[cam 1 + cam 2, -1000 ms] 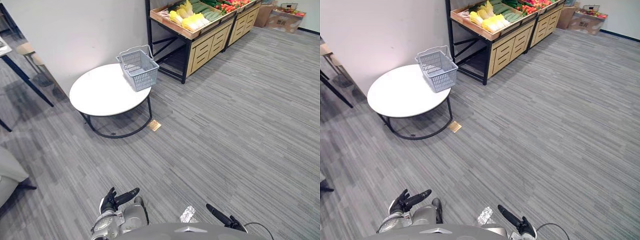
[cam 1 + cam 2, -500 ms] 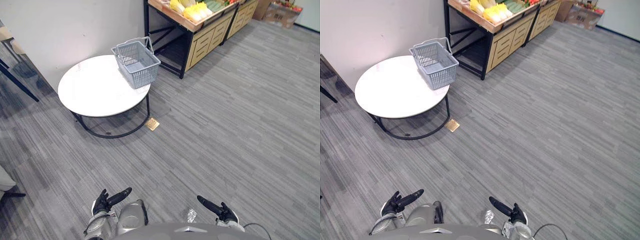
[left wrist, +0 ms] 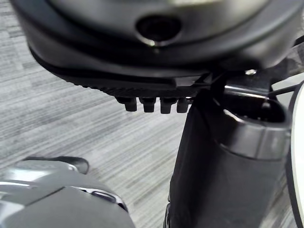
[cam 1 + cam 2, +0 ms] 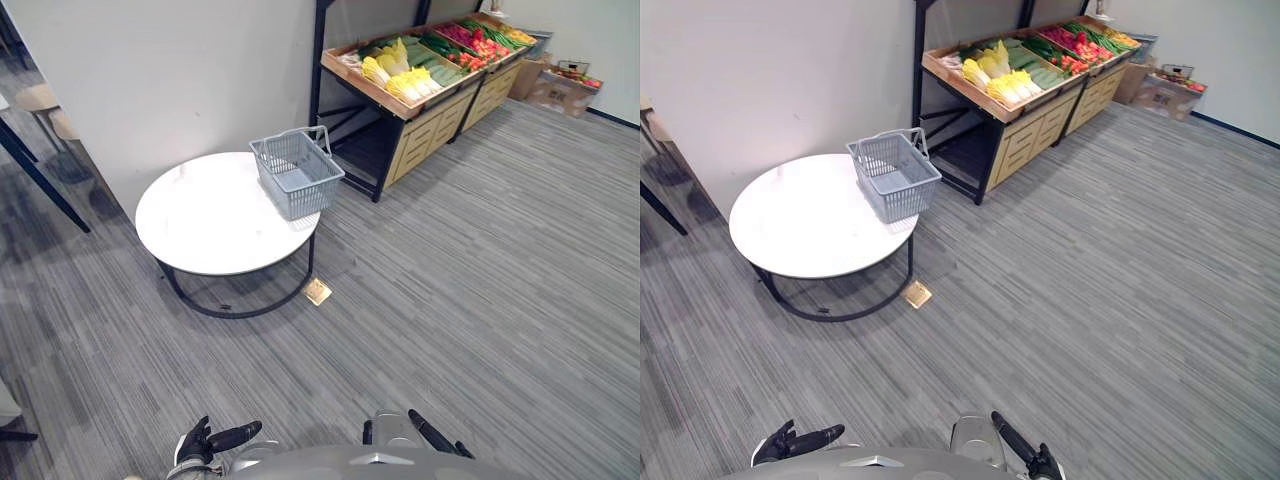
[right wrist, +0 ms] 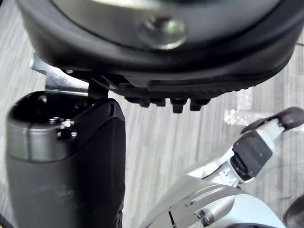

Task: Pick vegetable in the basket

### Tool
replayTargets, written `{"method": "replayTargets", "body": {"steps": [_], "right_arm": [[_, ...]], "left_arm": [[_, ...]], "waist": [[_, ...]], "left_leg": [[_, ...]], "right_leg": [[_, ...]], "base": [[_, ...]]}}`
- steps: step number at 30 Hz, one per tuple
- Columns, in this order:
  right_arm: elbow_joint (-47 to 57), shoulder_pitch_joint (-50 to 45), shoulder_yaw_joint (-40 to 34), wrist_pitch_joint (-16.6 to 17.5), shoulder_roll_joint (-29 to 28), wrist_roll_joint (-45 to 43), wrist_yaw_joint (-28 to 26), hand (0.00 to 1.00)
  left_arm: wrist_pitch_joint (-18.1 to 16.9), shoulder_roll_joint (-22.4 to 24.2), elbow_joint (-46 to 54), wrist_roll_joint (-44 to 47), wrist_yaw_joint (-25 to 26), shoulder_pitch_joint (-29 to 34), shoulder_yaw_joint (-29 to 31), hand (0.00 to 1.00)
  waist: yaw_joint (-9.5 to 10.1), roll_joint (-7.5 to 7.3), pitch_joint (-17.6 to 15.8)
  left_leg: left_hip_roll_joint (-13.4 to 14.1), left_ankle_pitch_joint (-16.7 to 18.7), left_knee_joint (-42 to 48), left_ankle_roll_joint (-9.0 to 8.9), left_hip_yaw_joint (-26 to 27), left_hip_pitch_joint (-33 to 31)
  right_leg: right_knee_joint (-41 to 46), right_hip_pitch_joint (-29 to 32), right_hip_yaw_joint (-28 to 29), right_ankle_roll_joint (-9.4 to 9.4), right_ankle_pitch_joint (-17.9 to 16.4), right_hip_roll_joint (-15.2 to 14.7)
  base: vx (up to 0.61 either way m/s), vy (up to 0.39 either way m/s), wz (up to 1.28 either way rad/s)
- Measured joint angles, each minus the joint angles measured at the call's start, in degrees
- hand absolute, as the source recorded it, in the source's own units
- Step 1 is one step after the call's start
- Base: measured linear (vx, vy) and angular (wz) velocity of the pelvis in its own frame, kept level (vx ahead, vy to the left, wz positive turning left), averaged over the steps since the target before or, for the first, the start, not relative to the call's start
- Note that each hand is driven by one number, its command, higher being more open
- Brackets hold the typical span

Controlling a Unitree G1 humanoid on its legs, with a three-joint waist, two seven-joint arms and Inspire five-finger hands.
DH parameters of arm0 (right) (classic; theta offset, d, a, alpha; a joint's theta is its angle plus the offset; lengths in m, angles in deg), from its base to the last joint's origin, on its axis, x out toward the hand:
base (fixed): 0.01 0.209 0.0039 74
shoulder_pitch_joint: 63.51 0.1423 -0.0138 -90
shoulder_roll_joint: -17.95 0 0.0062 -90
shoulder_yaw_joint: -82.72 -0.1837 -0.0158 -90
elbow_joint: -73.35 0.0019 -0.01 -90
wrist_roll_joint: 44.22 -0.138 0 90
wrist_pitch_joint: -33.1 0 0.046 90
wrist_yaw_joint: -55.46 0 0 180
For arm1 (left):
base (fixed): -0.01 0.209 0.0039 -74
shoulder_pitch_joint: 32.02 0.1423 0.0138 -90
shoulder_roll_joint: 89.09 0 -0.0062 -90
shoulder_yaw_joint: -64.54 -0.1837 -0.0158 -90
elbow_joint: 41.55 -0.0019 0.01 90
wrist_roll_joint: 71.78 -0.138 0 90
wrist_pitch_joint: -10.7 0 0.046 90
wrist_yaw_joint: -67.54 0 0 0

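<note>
At the far left a pale round stool (image 4: 43,97) stands by the grey wall (image 4: 170,70). Low at the near edge, the left robot hand (image 4: 205,441) hangs over the striped grey carpet (image 4: 480,280) with its fingers straight and spread, thumb held out to the side, nothing in it. Well beyond it stands the round white desk (image 4: 205,225) on a black ring frame. The grey mesh basket (image 4: 297,174) sits on the desk's right side, close to the edge nearest the produce. A small tan square (image 4: 317,291) lies on the carpet just beside the desk's base.

Further right, against the wall, is a wooden produce shelf (image 4: 405,150) with drawers below and a tilted tray on top. The vegetables (image 4: 398,76) lie in that tray – pale yellow ones nearest the basket, then green, then red further along – well apart from the basket. The right robot hand (image 4: 432,436) shows low at the near edge, its fingers stretched out straight and empty. Cardboard boxes (image 4: 562,88) sit on the floor at the far right.
</note>
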State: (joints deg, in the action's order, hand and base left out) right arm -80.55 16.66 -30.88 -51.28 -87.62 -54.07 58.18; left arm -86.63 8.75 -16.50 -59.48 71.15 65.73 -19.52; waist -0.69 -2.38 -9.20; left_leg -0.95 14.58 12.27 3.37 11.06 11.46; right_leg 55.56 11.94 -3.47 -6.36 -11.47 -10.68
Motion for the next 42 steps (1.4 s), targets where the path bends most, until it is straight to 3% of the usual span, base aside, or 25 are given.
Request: {"method": "replayTargets", "body": {"steps": [3,4,5,6,7,8,9,10,11,12,13,14,16,17,18,20,22,24,26,28,29,32,34,40,42], "right_arm": [[0.7,0.2,-0.8,-0.2,0.7,0.0,-0.2,1.00],[0.7,0.6,-0.8,-0.3,1.1,0.1,-0.1,1.00],[0.6,0.8,-0.6,-1.1,1.3,0.4,0.3,1.00],[0.5,0.7,-0.5,-1.4,1.2,0.6,0.5,1.00],[0.5,0.3,-0.5,-1.5,1.1,0.8,0.6,1.00],[0.4,-0.1,-0.6,-1.6,1.9,0.8,0.5,1.00],[0.6,-0.1,-0.6,-1.6,2.1,1.1,0.4,1.00],[0.8,0.4,-0.3,-1.4,2.9,3.1,0.4,1.00],[0.8,0.7,0.2,-1.5,3.4,4.0,0.4,1.00],[0.6,1.2,0.8,-1.6,4.1,5.1,0.3,1.00],[0.6,1.2,1.1,-1.7,4.2,5.2,0.3,1.00],[0.6,1.3,1.4,-1.8,4.3,5.2,0.4,1.00],[0.6,1.6,2.3,-2.1,4.4,5.2,0.4,1.00],[0.7,1.7,3.0,-2.2,4.6,5.1,0.4,1.00],[0.8,1.8,3.1,-2.2,4.6,5.1,0.4,1.00],[0.7,2.0,4.1,-1.9,4.8,5.1,0.4,1.00],[0.6,2.5,4.8,-1.9,4.6,5.1,0.5,1.00],[0.3,3.6,4.8,-1.9,4.4,5.0,0.5,1.00],[-0.4,4.6,4.8,-1.9,3.9,5.1,0.5,1.00],[-0.3,4.7,5.0,-1.8,4.0,5.6,0.5,1.00],[0.2,4.3,5.1,-1.7,4.6,7.0,0.4,1.00],[0.3,4.8,5.1,-1.7,2.8,9.0,0.2,1.00],[0.3,5.0,5.0,-1.7,2.6,9.0,0.4,1.00],[0.6,5.0,2.8,-1.6,2.3,6.6,0.7,1.00],[0.6,4.6,2.1,-1.6,2.4,6.1,0.9,1.00]], "left_arm": [[0.0,0.9,0.0,-0.2,0.0,-0.5,-0.8,1.00],[0.0,1.2,0.0,-1.0,0.0,-0.7,-0.8,1.00],[0.0,1.2,0.0,-1.8,-0.1,-0.8,-0.8,1.00],[0.0,1.0,0.0,-1.8,-0.1,-0.8,-0.8,1.00],[0.0,0.7,-0.3,-2.5,-0.1,-0.9,-0.8,1.00],[0.0,1.0,-1.0,-4.0,0.0,-1.1,-0.8,1.00],[0.0,1.5,-1.4,-4.3,-0.1,-1.1,-0.8,1.00],[0.0,2.2,-2.3,-5.4,-0.6,-1.5,-0.9,1.00],[-0.1,2.4,-2.5,-6.0,-0.7,-1.9,-0.9,1.00],[-0.1,2.7,-2.6,-6.2,-0.9,-2.5,-0.8,1.00],[-0.1,2.7,-2.6,-6.2,-1.1,-2.7,-0.6,1.00],[-0.1,2.7,-2.6,-6.1,-1.1,-2.8,-0.4,1.00],[-0.1,2.5,-2.5,-6.0,-1.2,-2.7,1.0,1.00],[-0.1,2.5,-2.4,-6.0,-1.3,-2.5,1.9,1.00],[-0.1,2.5,-2.3,-6.0,-1.3,-2.4,1.9,1.00],[-0.2,2.6,-0.3,-6.1,-1.5,-0.6,3.8,1.00],[-0.8,2.6,1.1,-6.0,-2.0,-0.2,4.3,1.00],[-1.7,2.8,2.1,-5.2,-2.2,-0.2,5.0,1.00],[-1.8,2.8,2.7,-3.4,-2.2,-0.7,5.8,1.00],[-1.8,2.8,2.8,-3.7,-1.7,-1.0,5.5,1.00],[-1.6,2.9,2.2,-3.8,-1.3,-1.5,5.1,1.00],[-1.3,0.7,2.2,-3.7,-1.0,-3.0,4.4,1.00],[-1.3,0.5,2.2,-3.7,-1.1,-3.0,4.3,1.00],[-1.3,0.9,-0.4,-4.0,-1.2,-2.6,3.4,1.00],[-1.2,1.2,-1.9,-4.0,-1.3,-2.6,3.3,1.00]], "waist": [[-1.30,2.27,-0.2],[-1.33,2.91,-0.3],[-1.23,2.90,-0.4],[-1.28,2.55,-0.5],[-1.57,2.16,-0.4],[-2.34,3.21,-0.3],[-2.82,3.79,-0.3],[-2.80,5.52,0.1],[-2.77,5.81,0.0],[-2.81,6.64,0.2],[-2.72,6.47,0.2],[-2.62,6.17,0.0],[-2.75,5.82,-0.4],[-2.56,5.96,-0.4],[-2.51,6.04,-0.5],[-1.60,5.30,-0.9],[-0.87,4.77,-1.3],[-0.67,4.18,-2.2],[0.34,2.56,-3.2],[0.49,2.48,-3.3],[0.24,3.46,-3.4],[1.18,-0.02,-5.0],[1.26,-0.53,-4.9],[0.47,0.74,-4.0],[0.30,1.79,-3.5]], "left_leg": [[3.1,1.3,-1.9,-2.10,-1.7,2.2],[4.4,2.0,-2.4,-2.99,-1.8,3.0],[5.7,3.1,-3.5,-4.75,-1.8,4.5],[6.1,3.9,-4.1,-5.92,-1.9,5.5],[6.4,5.0,-4.6,-6.74,-2.2,6.7],[8.5,6.2,-5.1,-7.20,-2.4,8.3],[9.2,6.2,-5.4,-7.35,-2.6,8.7],[10.9,4.4,-4.2,-9.08,-3.0,8.7],[11.7,3.9,-2.8,-9.47,-3.4,8.2],[13.5,2.0,1.8,-10.47,-5.0,6.4],[13.9,0.8,4.2,-10.82,-5.6,5.6],[14.6,-1.6,9.2,-11.42,-6.7,3.8],[16.9,-11.9,24.8,-12.50,-8.5,-2.3],[18.8,-14.0,34.8,-13.11,-8.1,-6.2],[19.6,-13.3,39.6,-12.93,-7.0,-7.8],[21.7,-7.9,50.7,-9.52,0.0,-11.2],[21.4,-4.8,51.4,-8.01,3.6,-14.2],[20.9,-2.2,47.1,-8.60,6.5,-17.0],[16.3,-0.4,32.9,-9.26,7.7,-18.8],[13.4,-4.0,19.2,-8.95,8.0,-18.9],[12.3,-10.1,11.0,-5.31,10.0,-17.9],[8.3,-10.1,9.4,-4.80,12.9,-17.2],[7.0,-9.9,8.1,-4.51,13.8,-16.4],[2.9,-12.5,-5.1,-2.37,14.5,-9.7],[1.5,-14.6,-12.4,-2.08,13.2,-7.3]], "right_leg": [[-23.0,1.8,-1.5,0.04,0.4,2.1],[-31.0,2.2,-1.6,-0.07,2.5,2.7],[-43.4,2.3,-2.5,-0.32,7.8,2.7],[-47.1,2.5,-3.2,-0.34,9.6,2.3],[-47.3,3.2,-4.3,-0.23,9.9,1.4],[-42.8,4.4,-6.2,-0.14,14.2,1.7],[-40.3,5.4,-7.0,-0.12,14.2,2.1],[-35.0,7.3,-7.5,1.68,13.5,2.9],[-32.7,8.0,-8.1,3.80,12.0,3.3],[-28.2,8.9,-9.2,5.61,8.1,3.8],[-26.9,8.7,-9.4,6.23,6.6,4.0],[-26.1,7.8,-9.7,6.79,4.7,4.6],[-28.0,3.1,-10.2,8.12,2.2,6.7],[-30.4,-0.2,-9.7,9.07,1.7,8.3],[-31.8,-2.1,-9.2,9.31,1.6,9.2],[-36.5,-9.8,-6.6,10.77,1.1,11.4],[-39.8,-14.3,-5.0,10.86,1.0,11.7],[-42.1,-17.7,-3.9,9.94,1.6,11.1],[-43.4,-20.2,-2.8,8.49,1.7,8.2],[-43.7,-21.0,-2.4,6.03,1.1,6.7],[-42.8,-21.3,-2.5,3.61,-0.6,6.5],[-43.4,-21.9,-4.2,2.27,-0.4,2.0],[-44.9,-22.5,-4.4,0.71,0.6,0.9],[-46.4,-23.6,-5.2,-0.86,2.8,-0.4],[-40.0,-20.7,-6.7,-0.96,2.7,-0.9]], "base": [[0.30,-0.139,0.26],[0.34,-0.193,0.09],[0.46,-0.282,0.06],[0.42,-0.284,0.11],[0.59,-0.431,0.20],[0.53,-0.374,0.26],[0.56,-0.376,0.22],[0.44,-0.305,0.11],[0.53,-0.406,0.11],[0.52,-0.409,0.10],[0.50,-0.393,0.09],[0.49,-0.374,0.00],[0.51,-0.342,-0.12],[0.35,-0.185,-0.26],[0.42,-0.191,-0.50],[0.38,-0.114,-0.65],[0.36,-0.029,-0.47],[0.34,0.054,-0.37],[0.32,0.176,-0.48],[0.31,0.223,-0.23],[0.26,0.198,0.17],[0.25,0.203,0.18],[0.20,0.166,-0.04],[0.06,0.074,-0.07],[-0.10,0.067,0.21]]}}
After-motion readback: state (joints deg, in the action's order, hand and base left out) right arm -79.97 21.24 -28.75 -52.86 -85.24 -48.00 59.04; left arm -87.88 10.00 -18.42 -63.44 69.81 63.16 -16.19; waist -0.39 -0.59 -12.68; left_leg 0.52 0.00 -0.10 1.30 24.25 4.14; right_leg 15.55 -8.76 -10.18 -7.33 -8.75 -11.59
